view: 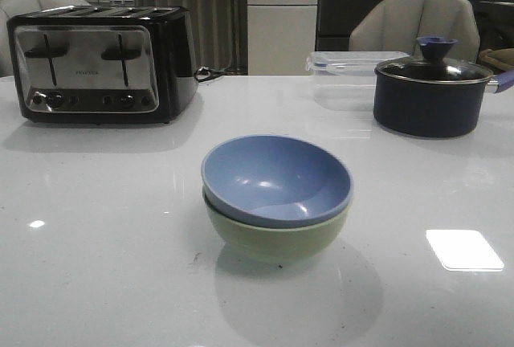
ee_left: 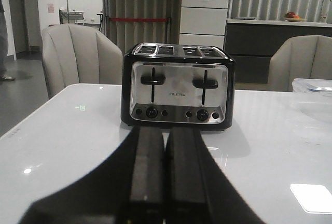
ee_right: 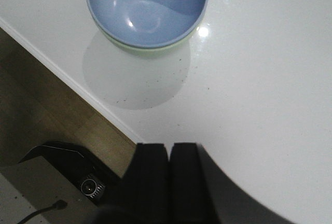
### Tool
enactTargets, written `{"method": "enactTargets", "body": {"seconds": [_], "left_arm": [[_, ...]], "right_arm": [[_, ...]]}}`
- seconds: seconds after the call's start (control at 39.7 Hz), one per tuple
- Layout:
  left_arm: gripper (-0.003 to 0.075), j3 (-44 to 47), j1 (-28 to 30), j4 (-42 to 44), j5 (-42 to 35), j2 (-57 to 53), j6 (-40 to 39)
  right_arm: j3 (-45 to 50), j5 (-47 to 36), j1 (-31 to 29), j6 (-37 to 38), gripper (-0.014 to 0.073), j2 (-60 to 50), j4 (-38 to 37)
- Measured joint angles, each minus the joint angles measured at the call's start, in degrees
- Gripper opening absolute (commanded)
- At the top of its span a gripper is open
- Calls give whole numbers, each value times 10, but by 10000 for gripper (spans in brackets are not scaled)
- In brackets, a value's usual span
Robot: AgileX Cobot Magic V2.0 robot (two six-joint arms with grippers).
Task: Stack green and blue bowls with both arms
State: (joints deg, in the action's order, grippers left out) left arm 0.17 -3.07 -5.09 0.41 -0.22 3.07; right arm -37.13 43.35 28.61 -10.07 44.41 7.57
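The dusty blue bowl (view: 276,178) sits nested inside the pale green bowl (view: 277,238) at the middle of the white table, slightly tilted. In the right wrist view the blue bowl (ee_right: 147,7) fills the stack and only a thin edge of the green bowl (ee_right: 155,49) shows under it. My right gripper (ee_right: 169,146) is shut and empty, well back from the bowls near the table's front edge. My left gripper (ee_left: 164,130) is shut and empty, pointing at the toaster. Neither arm shows in the front view.
A black-and-silver toaster (view: 100,63) stands at the back left. A dark lidded pot (view: 430,92) stands at the back right, with a clear plastic container (view: 347,64) beside it. The table's front edge (ee_right: 78,86) drops to the floor. Chairs stand behind the table.
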Motion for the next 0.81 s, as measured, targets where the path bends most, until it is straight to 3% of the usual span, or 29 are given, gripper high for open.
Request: {"method": "enactTargets", "body": {"seconds": [0.18,0.81], "left_arm": [[93,0,-23,0,-4,0,0],[93,0,-20,0,-4,0,0]], "right_arm": [[0,0,0,0,52,0,0],[0,0,0,0,52,0,0]]}}
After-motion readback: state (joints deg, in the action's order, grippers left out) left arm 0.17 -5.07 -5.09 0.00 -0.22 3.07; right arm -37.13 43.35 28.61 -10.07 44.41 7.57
